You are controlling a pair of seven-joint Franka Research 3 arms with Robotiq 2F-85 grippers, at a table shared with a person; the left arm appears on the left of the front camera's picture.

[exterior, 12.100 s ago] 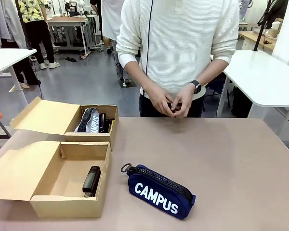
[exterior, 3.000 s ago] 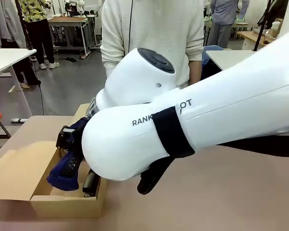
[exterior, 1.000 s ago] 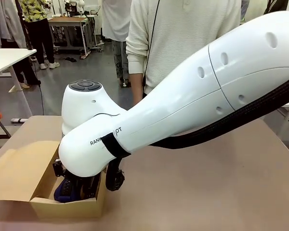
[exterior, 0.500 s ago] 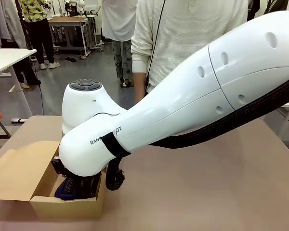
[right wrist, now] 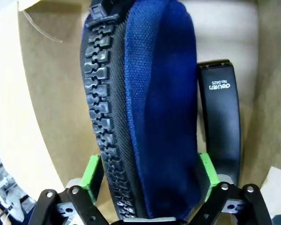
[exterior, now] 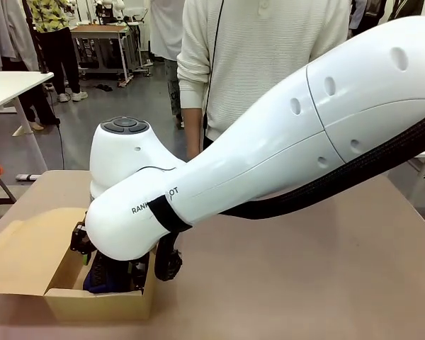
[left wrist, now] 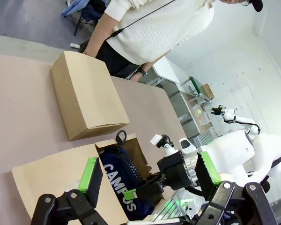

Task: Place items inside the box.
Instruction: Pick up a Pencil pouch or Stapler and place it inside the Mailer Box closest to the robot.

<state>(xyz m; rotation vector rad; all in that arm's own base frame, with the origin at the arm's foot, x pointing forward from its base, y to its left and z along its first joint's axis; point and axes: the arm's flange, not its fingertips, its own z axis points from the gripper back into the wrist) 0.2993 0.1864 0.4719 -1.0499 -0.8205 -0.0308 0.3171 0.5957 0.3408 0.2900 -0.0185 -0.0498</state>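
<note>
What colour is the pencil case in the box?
Navy pencil case, black zipper; right wrist view.

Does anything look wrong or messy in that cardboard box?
Nothing stands out. The navy pencil case lies inside the open box, beside the black stapler. Nothing looks spilled, torn or crushed.
</note>
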